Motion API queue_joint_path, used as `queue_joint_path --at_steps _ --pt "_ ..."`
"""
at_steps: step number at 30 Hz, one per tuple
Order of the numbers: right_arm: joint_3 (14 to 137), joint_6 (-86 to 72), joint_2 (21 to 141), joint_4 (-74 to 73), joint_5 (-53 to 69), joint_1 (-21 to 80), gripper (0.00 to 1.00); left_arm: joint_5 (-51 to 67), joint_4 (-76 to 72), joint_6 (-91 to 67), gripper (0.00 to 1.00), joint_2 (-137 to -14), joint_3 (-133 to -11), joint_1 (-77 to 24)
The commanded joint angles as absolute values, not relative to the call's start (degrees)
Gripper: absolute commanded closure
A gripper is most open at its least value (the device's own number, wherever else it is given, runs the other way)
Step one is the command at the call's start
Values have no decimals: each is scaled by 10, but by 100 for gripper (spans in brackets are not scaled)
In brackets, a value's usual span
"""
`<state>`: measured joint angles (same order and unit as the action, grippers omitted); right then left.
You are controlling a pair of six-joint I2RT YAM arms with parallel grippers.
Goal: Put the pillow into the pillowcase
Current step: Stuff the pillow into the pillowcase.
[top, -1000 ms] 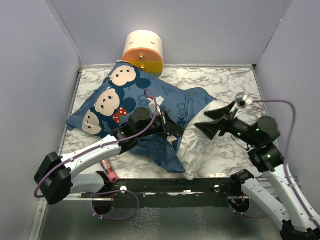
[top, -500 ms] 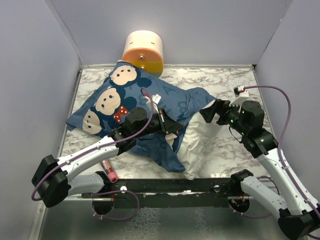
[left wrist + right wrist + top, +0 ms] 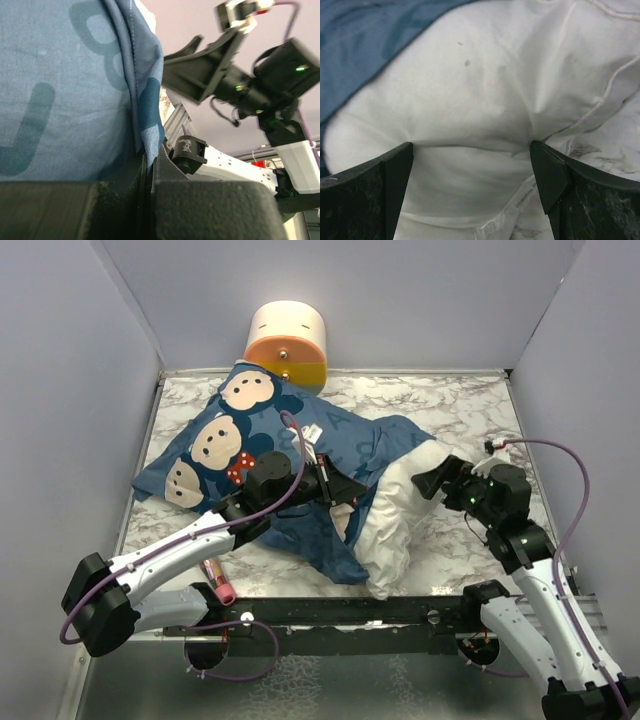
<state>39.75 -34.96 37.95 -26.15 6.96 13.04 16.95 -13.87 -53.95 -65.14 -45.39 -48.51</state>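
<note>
**Insertion stage, from above and from both wrists.** The pillowcase (image 3: 250, 440) lies across the left and centre of the marble table (image 3: 470, 405), its far corner touching the cream-and-orange cylinder (image 3: 287, 343). Most of the pillow (image 3: 395, 520) appears to be inside. Only its white right-hand end bulges out of the mouth, toward the near right.

The left gripper (image 3: 340, 490) is clamped tight on the pillowcase hem at the mouth; the wrist view shows the blue cloth pinched between its fingers. The right gripper (image 3: 425, 485) is spread to full width and holds nothing. Its fingertips (image 3: 402, 155) press into the exposed end of the pillow, one on each side of a dimpled fold.

Judged step: pushing the remainder in. The next move probably calls for a leftward shove by the right arm against a firm left grip, or for drawing the hem rightward over the bulge. The soft filling may bunch rather than slide.
</note>
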Motion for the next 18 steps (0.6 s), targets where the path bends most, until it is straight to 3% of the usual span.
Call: queue_joint_path --at_steps 1,8,11,13,15,18 --pt "301 -415 388 -180 191 127 2 201 -163 -517 100 -648 -484 -487" --pt "219 -507 562 214 384 129 40 301 -222 -518 100 -719 -540 -490" --pt "233 -556 627 348 412 130 73 322 -223 -518 100 -759 -570 -497" --pt "246 -571 645 390 419 133 89 321 -205 -509 99 -776 -592 -501" --pt "250 -566 637 395 415 134 95 298 -144 -481 81 -778 -628 -501" --pt "245 -543 605 359 395 134 97 216 20 -399 43 -754 -703 -501"
